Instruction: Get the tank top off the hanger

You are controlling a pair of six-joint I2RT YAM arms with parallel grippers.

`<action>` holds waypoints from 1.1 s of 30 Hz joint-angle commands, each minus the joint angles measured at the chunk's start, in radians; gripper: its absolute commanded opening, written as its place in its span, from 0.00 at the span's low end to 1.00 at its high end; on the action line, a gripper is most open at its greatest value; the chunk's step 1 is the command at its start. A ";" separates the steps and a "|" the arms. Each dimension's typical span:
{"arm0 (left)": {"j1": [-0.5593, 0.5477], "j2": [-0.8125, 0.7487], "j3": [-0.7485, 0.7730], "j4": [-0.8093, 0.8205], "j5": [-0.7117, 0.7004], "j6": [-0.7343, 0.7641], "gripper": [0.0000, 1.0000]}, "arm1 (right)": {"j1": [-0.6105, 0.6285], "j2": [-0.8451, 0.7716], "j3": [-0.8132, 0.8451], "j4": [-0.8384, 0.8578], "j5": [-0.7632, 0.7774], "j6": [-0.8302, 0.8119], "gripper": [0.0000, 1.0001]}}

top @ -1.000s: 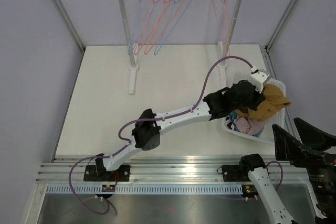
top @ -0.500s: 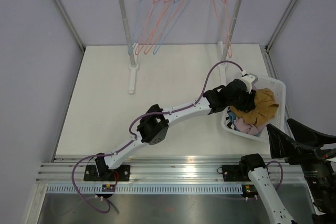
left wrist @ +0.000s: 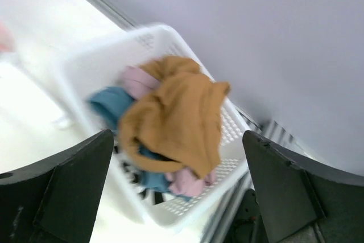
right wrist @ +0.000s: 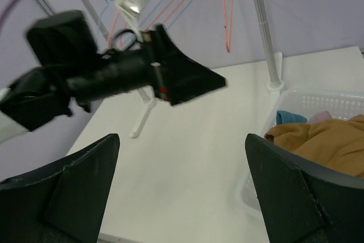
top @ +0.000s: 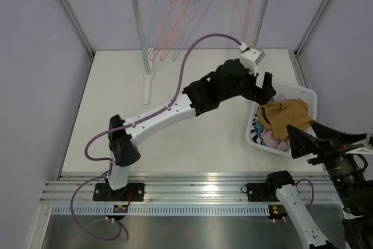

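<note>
Your left gripper [top: 267, 88] hangs empty, jaws wide, over the left rim of the white plastic laundry basket [top: 309, 93]. The tank top seems to lie in that basket's heap of clothes [left wrist: 170, 112]. Lift clear of the basket before you swing away, so no cloth snags.

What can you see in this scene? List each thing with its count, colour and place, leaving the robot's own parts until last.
table: one, white, under everything
clothes rack: one, white posts with a metal rod, far edge of table
hangers: several, blue and red, on the rod, all bare
basket: one, white, right side of table
mustard garment: one, on top in basket
pink garment: one, under the mustard one
teal garment: one, under the mustard one
left arm: one, white and black, stretched towards basket, jaws open
right arm: one, near right, jaws open
</note>
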State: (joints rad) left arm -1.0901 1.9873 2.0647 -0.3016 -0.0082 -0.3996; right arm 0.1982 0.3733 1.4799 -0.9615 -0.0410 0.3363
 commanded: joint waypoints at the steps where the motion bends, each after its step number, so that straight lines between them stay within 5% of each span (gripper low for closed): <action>1: 0.067 -0.204 -0.132 -0.042 -0.238 0.039 0.99 | 0.001 0.064 -0.033 -0.032 0.035 -0.059 0.99; 5: 0.117 -0.439 -0.360 -0.128 -0.497 0.065 0.99 | 0.001 0.093 -0.096 -0.048 0.144 -0.121 0.99; 11: 0.208 -0.756 -0.505 -0.298 -0.713 0.077 0.99 | 0.001 0.197 -0.151 -0.095 0.230 -0.183 1.00; 21: 0.531 -1.195 -0.745 -0.608 -0.636 0.051 0.99 | 0.001 0.210 -0.199 -0.080 0.308 -0.197 0.99; 33: 0.538 -1.532 -0.818 -0.896 -0.589 0.085 0.99 | 0.003 0.093 -0.182 -0.141 0.173 -0.279 0.99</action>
State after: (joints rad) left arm -0.5541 0.4953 1.2266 -1.1061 -0.6247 -0.3405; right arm 0.1982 0.4908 1.2827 -1.0966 0.1894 0.1013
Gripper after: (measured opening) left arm 0.987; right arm 0.993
